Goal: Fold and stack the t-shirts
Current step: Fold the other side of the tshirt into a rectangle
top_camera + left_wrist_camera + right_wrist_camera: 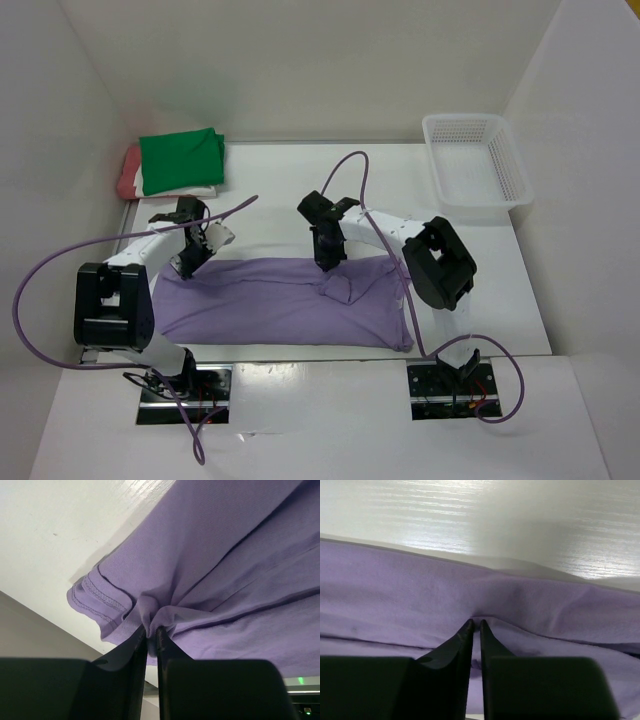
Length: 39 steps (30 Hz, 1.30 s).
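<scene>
Desk [300, 185]: purple shirt [280, 305] spread flat at the near side for folding; folded stack [172, 165] parked far-left, clear of work; left jaws pinched nearly shut on the shirt's far-left hem, right jaws likewise mid far edge, probably to draw it over.

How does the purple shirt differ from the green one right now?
The purple shirt lies spread long across the middle; the green shirt is folded compactly at the far left corner. The purple shirt is pinched by the left gripper and right gripper; the green shirt is untouched, topping a pile. Both are plain cloth.
</scene>
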Available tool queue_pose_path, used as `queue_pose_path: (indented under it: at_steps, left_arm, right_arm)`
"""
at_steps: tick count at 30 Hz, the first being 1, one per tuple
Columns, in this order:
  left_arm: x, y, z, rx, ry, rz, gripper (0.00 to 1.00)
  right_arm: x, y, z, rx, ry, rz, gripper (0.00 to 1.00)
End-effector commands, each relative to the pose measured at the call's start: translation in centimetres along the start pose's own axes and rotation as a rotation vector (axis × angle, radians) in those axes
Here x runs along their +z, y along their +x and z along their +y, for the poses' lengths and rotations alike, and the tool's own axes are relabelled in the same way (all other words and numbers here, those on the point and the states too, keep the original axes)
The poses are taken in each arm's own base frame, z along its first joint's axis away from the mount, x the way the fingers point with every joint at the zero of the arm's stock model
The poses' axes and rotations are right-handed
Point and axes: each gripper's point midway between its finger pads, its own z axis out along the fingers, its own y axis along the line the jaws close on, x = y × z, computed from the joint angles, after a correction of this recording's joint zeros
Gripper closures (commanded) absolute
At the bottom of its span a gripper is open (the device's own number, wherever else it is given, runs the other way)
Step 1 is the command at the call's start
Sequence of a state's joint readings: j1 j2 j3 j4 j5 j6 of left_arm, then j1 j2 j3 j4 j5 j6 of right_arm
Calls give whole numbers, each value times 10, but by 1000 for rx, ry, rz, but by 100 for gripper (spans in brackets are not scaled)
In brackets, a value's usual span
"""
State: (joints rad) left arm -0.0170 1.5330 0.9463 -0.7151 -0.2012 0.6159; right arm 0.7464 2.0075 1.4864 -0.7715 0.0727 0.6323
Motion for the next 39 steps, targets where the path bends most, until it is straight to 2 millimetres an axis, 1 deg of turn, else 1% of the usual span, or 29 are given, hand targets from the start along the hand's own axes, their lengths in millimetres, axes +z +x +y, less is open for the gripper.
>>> queue_pose_path:
  at_steps: [1,2,3,4,7,8,10,11,12,14,15,17,18,20,21,22,23,24,25,26,27,28,29,30,32,35,39]
  left_arm:
    - [-8,-1,-4,-17,3,-17,82]
    - [-8,-1,-4,-17,3,-17,82]
    - [-8,-1,-4,-17,3,-17,82]
    - [-8,-1,-4,-17,3,-17,82]
    - [-9,0,-2,-17,-4,-11,82]
    - [-9,0,-2,-17,-4,-11,82]
    - [-9,0,-2,-17,-4,-11,82]
    - [-9,0,-2,-17,-4,-11,82]
    - [-9,0,-2,-17,-4,-11,82]
    - [-9,2,-1,-17,-13,-4,82]
    - [-10,-3,3,-20,-24,-18,82]
    - [-11,-2,4,-20,-31,-13,82]
    - [-11,0,6,-20,-41,-5,82]
    - [-11,-1,9,-13,-57,-5,82]
    - [-11,-1,13,-15,-73,-3,82]
    - [-12,0,14,-16,-84,5,82]
    - [-14,-2,17,-18,-90,-2,82]
    - [-14,-2,17,-18,-90,-2,82]
    - [-14,-2,17,-18,-90,-2,82]
    - [-14,-1,18,-18,-97,4,82]
    - [-14,-1,18,-18,-97,4,82]
    - [-14,-1,18,-18,-97,4,82]
    - [-14,-1,18,-9,-97,5,82]
    - [-14,-1,18,-9,-97,5,82]
    - [-14,-1,18,-9,-97,5,82]
    - [-15,0,20,-9,-105,11,82]
    - [-13,4,19,-7,-107,24,82]
  right_arm:
    - [-3,-2,-3,5,22,-13,90]
    - [-3,-2,-3,14,22,-13,93]
    - [-3,-2,-3,14,22,-13,100]
    - [-3,-1,-2,14,14,-7,100]
    - [-14,-2,1,16,-5,-17,100]
    - [-25,-4,2,26,-16,-30,100]
    - [-32,-1,-1,36,-21,-36,100]
    - [-43,-1,0,38,-46,-49,100]
    - [-46,8,-4,45,-40,-25,100]
    - [-56,15,-8,53,-43,-14,100]
    - [-65,22,-14,67,-43,-13,100]
    - [-76,37,-26,84,-28,4,100]
    - [-86,47,-34,109,-30,3,100]
    - [-96,65,-49,136,-4,31,100]
    - [-96,79,-59,164,20,57,100]
    - [-108,85,-62,184,2,50,100]
    - [-113,94,-72,208,23,68,100]
    - [-113,108,-79,225,34,96,100]
    - [-122,111,-83,269,14,85,100]
    - [-124,119,-86,282,11,99,100]
    - [-119,130,-95,304,25,125,100]
    - [-123,136,-94,316,1,131,100]
    - [-118,141,-99,340,13,139,100]
    - [-116,146,-100,341,13,159,100]
    - [-114,151,-103,351,21,165,100]
    - [-112,163,-112,360,61,202,100]
    - [-112,163,-111,379,58,209,100]
